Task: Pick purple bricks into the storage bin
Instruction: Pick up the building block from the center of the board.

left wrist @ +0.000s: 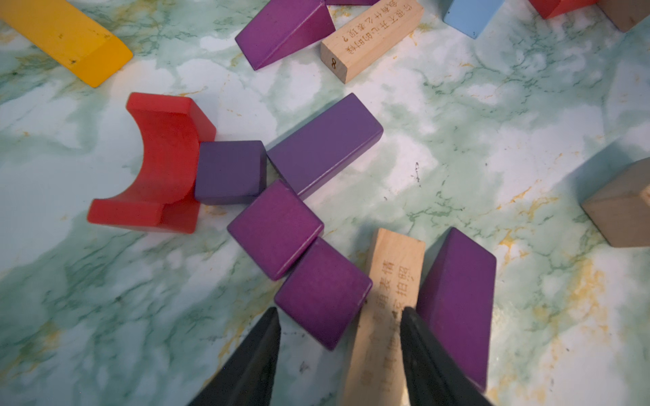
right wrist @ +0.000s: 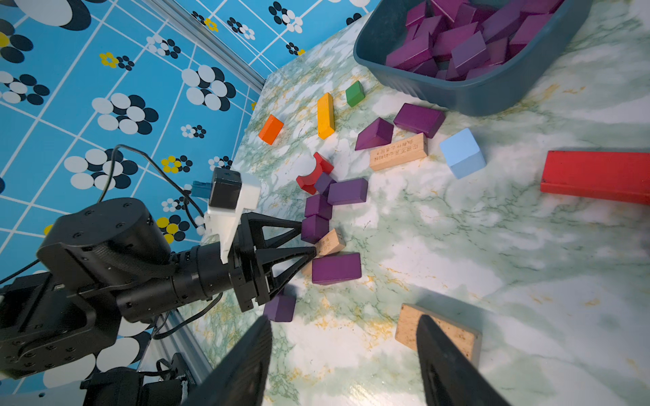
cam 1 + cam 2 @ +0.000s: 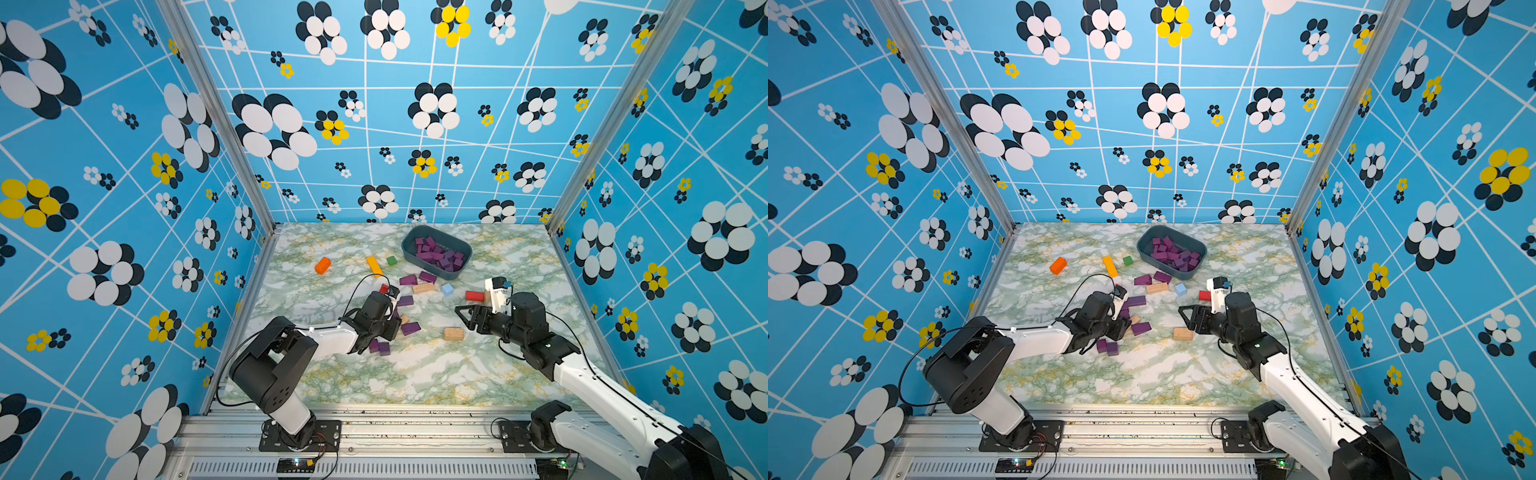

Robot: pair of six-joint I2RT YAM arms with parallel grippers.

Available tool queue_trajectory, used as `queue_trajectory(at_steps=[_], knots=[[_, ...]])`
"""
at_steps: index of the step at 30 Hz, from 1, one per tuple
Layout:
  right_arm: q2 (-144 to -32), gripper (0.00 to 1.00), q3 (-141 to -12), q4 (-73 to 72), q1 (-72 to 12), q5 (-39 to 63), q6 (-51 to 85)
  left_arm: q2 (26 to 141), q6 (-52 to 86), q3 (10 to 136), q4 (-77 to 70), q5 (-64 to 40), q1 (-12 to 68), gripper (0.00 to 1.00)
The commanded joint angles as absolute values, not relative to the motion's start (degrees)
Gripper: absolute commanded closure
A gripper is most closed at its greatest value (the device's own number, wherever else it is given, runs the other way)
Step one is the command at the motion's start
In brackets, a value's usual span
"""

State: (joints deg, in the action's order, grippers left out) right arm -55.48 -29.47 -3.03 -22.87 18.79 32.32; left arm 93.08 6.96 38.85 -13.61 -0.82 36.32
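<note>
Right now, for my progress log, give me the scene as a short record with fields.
bin: far side of table, heaped with purple blocks
loose purple blocks: several, clustered at the left end effector
left end effector: open, low over that cluster
right end effector: open, empty, near a tan block
other-coloured blocks: all outside the bin

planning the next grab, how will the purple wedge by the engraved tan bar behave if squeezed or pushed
The purple wedge looks like solid painted wood: probably stiff and light. A squeeze on its sloped face may slip; the flat parallel ends seem safer. Resting on a flat face, it should slide, not roll, when pushed.
</note>
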Motion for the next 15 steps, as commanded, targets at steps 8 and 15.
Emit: queue_trajectory(at_steps=[8, 15], knots=[[-56.78, 0.33, -28.04, -5.8, -23.55, 18.82, 33.45, 94.81, 9.8, 41.14, -11.69, -0.52, 34.91, 0.4], [-56.6, 0.33, -27.92, -5.62, -23.6, 18.37, 33.22, 96.06, 11.4, 42.09, -10.8, -1.63, 34.11, 0.39]])
